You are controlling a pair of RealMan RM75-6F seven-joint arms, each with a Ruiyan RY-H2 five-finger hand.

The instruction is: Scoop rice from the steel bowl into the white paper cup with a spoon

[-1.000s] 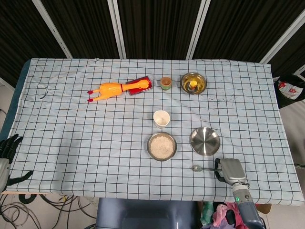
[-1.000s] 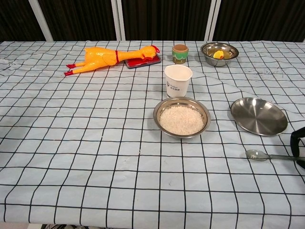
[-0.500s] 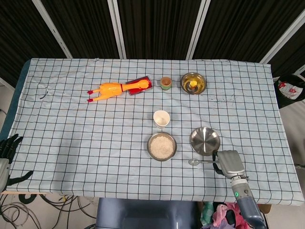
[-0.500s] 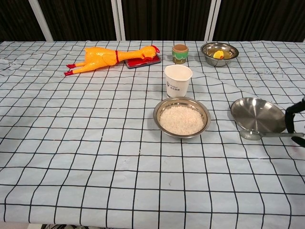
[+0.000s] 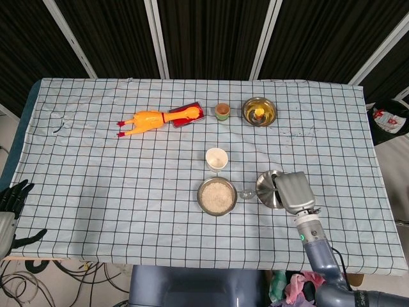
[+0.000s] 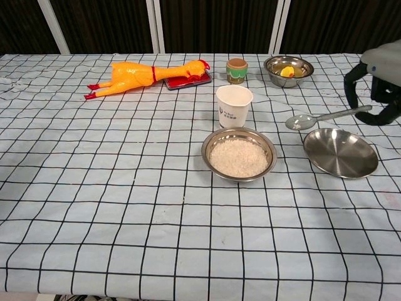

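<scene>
A steel bowl [image 5: 216,196] [image 6: 239,154] full of white rice sits mid-table, just nearer than the white paper cup [image 5: 216,158] [image 6: 234,105]. My right hand [image 5: 292,191] [image 6: 378,80] holds a metal spoon [image 6: 319,117] by its handle, raised off the cloth. The spoon's bowl end [image 5: 246,193] hangs empty just right of the rice bowl, above the gap to the steel plate. My left hand [image 5: 11,201] hovers at the table's near left corner, fingers apart, holding nothing.
An empty steel plate [image 6: 340,152] [image 5: 267,185] lies right of the rice bowl, under my right hand. At the back lie a rubber chicken [image 6: 141,75], a red object [image 6: 187,79], a small brown cup [image 6: 236,70] and a steel bowl with yellow contents [image 6: 288,66].
My right hand has lifted the spoon from the cloth near the front edge and carried it up and left, over the plate toward the rice bowl. The left hand stayed put.
</scene>
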